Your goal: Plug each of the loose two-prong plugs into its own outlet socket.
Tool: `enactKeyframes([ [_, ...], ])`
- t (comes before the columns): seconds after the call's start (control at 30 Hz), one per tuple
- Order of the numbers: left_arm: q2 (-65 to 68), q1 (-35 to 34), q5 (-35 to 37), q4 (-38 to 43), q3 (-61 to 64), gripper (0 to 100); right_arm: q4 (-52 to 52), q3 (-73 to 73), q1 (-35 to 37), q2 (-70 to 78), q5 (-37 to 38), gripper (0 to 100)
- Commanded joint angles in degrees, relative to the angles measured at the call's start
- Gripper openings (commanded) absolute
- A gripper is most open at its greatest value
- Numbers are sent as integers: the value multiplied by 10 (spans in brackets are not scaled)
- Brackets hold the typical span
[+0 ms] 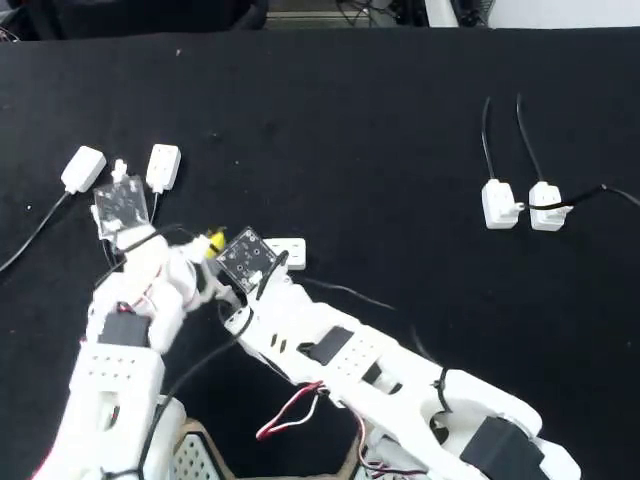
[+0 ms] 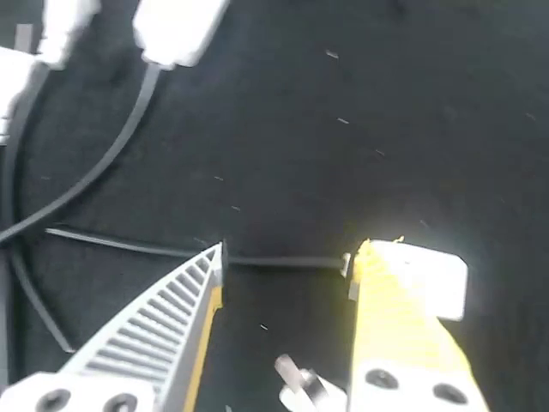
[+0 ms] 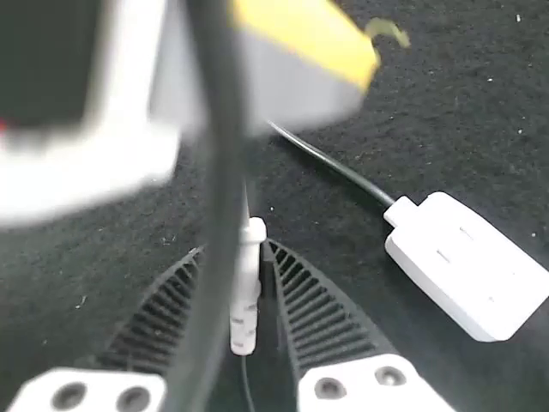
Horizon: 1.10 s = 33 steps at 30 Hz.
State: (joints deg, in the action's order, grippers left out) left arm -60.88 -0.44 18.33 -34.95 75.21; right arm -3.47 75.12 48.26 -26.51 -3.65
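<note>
The right hand (image 3: pixel 244 257) is clenched on a slim white plug (image 3: pixel 244 296), pinched by its body between the two ribbed fingers. That grip looks chosen to leave the plug's working end free to be steered. Near it on the black counter (image 1: pixel 350 130) a white socket (image 3: pixel 467 262) lies flat, two short slots showing on its upper face and a thin lead running off one end. Plug and socket are close but apart, so the insertion is not yet made. The left hand (image 2: pixel 287 257) is released, its fingers spread over a thin black cable (image 2: pixel 129 245) that crosses between their tips. Its yellow finger (image 2: pixel 386 326) sits just beside a white block (image 2: pixel 437 279), probably that same socket. This position would suit bracing the socket against sliding while the other arm pushes. In the high view both arms crowd in around the socket (image 1: pixel 287 250). Close by the left arm, a first white piece (image 1: pixel 83 168) and a second white piece (image 1: pixel 163 165) lie toward one side of the counter, waiting their turn by the look of it. A third white piece (image 1: pixel 498 203) and a fourth white piece (image 1: pixel 545 207) sit just beside each other on the other side, and whether those two are joined cannot be told.
</note>
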Motion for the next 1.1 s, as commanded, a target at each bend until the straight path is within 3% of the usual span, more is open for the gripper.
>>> enactKeyframes([
  [0.0, -60, 31, -11, 3, 11, 245, 17, -4, 6, -10, -6, 11],
  [0.4, -62, 36, -54, -3, 16, 245, 16, 49, 5, -130, -1, 11],
  [0.8, -62, 78, -88, 2, 30, 245, 12, 84, -44, -222, -2, 11],
  [1.07, -62, 78, -90, 2, 32, 245, -51, 112, -43, -335, -1, 11],
])
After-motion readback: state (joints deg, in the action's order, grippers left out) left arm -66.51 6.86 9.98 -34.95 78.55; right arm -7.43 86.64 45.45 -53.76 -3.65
